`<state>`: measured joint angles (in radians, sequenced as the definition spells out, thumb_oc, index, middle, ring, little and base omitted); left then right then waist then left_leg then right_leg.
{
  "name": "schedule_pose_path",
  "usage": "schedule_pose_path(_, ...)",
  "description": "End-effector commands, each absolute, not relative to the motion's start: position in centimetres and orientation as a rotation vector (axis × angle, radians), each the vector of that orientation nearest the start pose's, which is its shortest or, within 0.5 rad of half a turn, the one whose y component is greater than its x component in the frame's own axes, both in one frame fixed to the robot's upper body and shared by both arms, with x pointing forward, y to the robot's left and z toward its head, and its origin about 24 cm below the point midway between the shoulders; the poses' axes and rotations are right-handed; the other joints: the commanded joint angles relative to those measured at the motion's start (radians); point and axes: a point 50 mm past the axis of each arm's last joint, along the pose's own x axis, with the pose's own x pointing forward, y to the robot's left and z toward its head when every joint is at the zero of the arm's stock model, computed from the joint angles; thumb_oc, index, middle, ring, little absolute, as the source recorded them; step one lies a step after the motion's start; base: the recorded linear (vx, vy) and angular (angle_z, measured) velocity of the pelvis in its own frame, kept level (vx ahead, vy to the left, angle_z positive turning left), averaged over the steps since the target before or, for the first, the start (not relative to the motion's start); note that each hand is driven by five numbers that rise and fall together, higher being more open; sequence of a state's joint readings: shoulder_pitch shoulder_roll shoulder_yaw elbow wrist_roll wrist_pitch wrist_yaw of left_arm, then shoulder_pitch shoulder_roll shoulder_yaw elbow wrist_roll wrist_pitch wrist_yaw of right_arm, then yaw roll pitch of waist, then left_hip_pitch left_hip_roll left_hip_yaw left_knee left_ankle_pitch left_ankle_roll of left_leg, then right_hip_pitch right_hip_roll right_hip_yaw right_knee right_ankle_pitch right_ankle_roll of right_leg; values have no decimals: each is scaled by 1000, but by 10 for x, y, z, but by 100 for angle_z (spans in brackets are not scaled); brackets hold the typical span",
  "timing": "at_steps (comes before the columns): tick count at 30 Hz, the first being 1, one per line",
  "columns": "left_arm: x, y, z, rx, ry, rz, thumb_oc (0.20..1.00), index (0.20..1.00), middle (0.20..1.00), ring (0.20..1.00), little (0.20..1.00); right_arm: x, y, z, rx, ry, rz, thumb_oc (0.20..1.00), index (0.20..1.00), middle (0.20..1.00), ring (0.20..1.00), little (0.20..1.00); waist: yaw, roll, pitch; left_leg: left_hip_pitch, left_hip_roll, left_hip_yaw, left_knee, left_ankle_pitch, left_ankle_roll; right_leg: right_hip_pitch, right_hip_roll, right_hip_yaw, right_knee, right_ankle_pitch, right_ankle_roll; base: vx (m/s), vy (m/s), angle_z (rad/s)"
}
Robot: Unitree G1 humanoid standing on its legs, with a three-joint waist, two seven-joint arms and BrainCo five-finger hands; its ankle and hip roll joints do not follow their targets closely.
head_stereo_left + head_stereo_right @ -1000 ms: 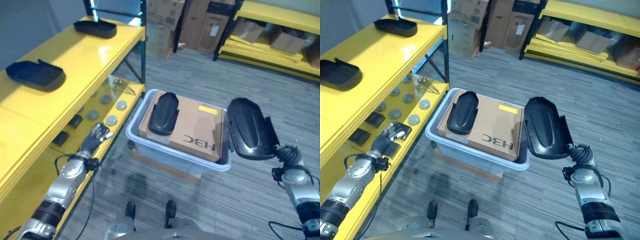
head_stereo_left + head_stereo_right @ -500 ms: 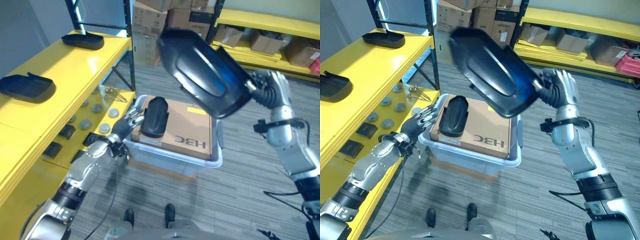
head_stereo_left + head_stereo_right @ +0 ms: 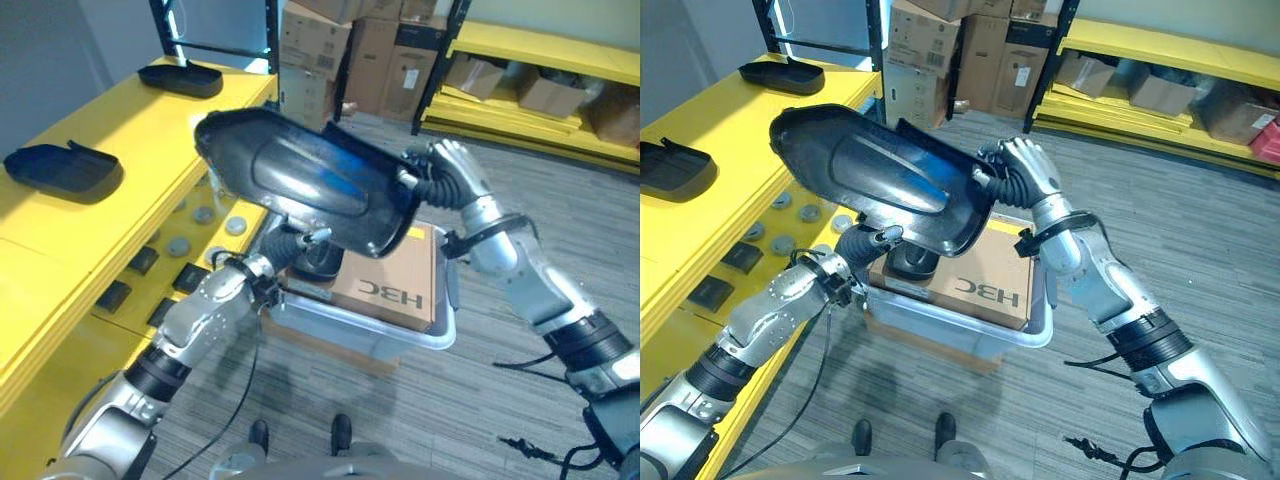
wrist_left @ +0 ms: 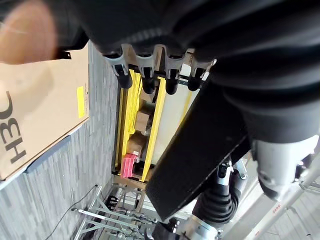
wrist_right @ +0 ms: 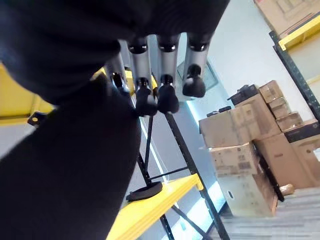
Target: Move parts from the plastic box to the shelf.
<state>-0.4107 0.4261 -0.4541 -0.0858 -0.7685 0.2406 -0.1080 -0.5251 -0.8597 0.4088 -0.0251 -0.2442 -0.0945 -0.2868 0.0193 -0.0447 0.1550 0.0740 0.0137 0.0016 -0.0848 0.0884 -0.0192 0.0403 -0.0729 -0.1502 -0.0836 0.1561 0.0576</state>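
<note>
at the left we see the yellow shelf (image 3: 120,150): one black part (image 3: 62,170) lies on its top board near the back edge, another (image 3: 180,77) at the far end by the dark upright. on the lower board there are small round discs (image 3: 205,215) and flat dark pieces (image 3: 142,260).

our left hand (image 3: 872,240) reaches up under the big part (image 3: 300,185), its fingers fairly straight in the left wrist view; we cannot tell whether they touch it. this big black part hangs tilted in the air between the shelf and the box (image 3: 385,335), well above both.

the box stands on brown cardboard on the grey striped floor (image 3: 520,190) just beside the shelf's lower board. a carton (image 3: 395,275) lies in it, and a smaller part (image 3: 912,264) rests on the carton's left end.

our right hand (image 3: 1025,175) grips the big part at its right end, fingers curled round the edge.

far back stand cardboard boxes (image 3: 345,50), and to the right a second yellow rack (image 3: 540,45) carries more cartons.
</note>
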Motion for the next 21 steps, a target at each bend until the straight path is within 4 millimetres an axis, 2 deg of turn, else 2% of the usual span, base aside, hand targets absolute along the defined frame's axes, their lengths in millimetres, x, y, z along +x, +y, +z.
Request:
schedule_pose_path(1, 293, 60, 150, -231, -108, -807, 1000, 1000, 1000, 1000, 1000, 316, -172, 235, -1059, -812, 32, 200, 200, 200, 200, 200, 24, -12, -47, 49, 8, 19, -2, -161, 9, 112, -43, -34, 11, -198, 68, 0, 0, 0)
schedule_pose_path(10, 295, 68, 156, -281, -165, -670, 1000, 1000, 1000, 1000, 1000, 307, -149, 223, -943, -856, 162, 200, 200, 200, 200, 200, 36, -6, -46, 45, 5, 2, -2, -161, 11, 112, -45, -39, 12, -199, 69, 0, 0, 0)
schedule_pose_path(13, 298, 77, 156, -310, -184, -577, 1000, 1000, 1000, 1000, 1000, 297, -136, 220, -882, -918, 219, 200, 200, 200, 200, 200, 42, -5, -44, 45, 3, -3, -2, -161, 13, 113, -44, -40, 11, -200, 67, 0, 0, 0)
schedule_pose_path(20, 304, 82, 151, -351, -176, -471, 1000, 1000, 1000, 1000, 1000, 278, -111, 221, -788, -1007, 380, 200, 200, 200, 200, 200, 46, -6, -45, 43, 2, -8, -2, -161, 13, 111, -41, -39, 12, -202, 66, 0, 0, 0)
schedule_pose_path(21, 305, 83, 151, -357, -180, -456, 765, 765, 765, 765, 765, 276, -108, 220, -765, -1006, 412, 200, 200, 200, 200, 200, 47, -6, -45, 43, 1, -9, -2, -161, 13, 110, -41, -40, 13, -203, 66, 0, 0, 0)
